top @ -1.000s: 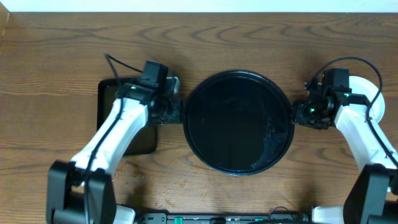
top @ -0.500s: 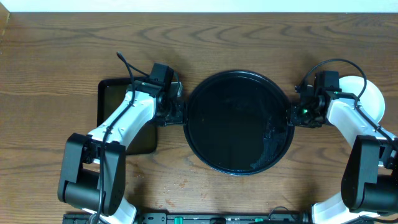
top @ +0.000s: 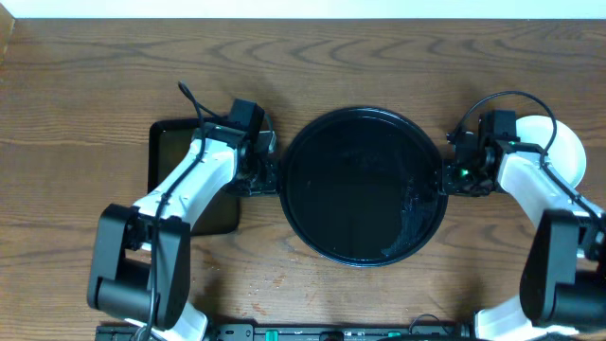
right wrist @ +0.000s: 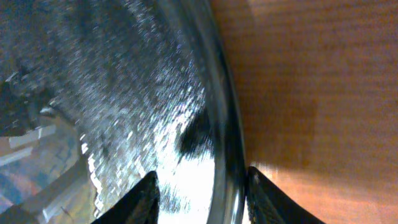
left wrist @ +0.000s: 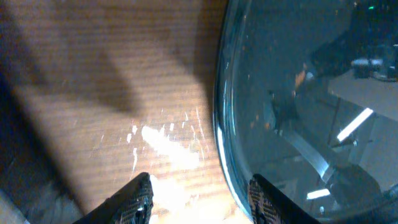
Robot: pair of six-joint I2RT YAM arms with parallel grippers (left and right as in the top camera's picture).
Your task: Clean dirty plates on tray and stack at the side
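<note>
Two end effectors set at opposite rims of the large round glossy black tray, mid brown wood-grain table.
The left end effector and right end effector both stand parted with the low rim between their fingers, gripping nothing. The tray looks stiff, light and slippery, so it is best pinched at the rim. The pale round shape far right may be stacked plates.

A small rectangular black tray lies left of centre, glossy, with rounded corners, partly covered. A white round object sits near the right edge, also partly covered.
</note>
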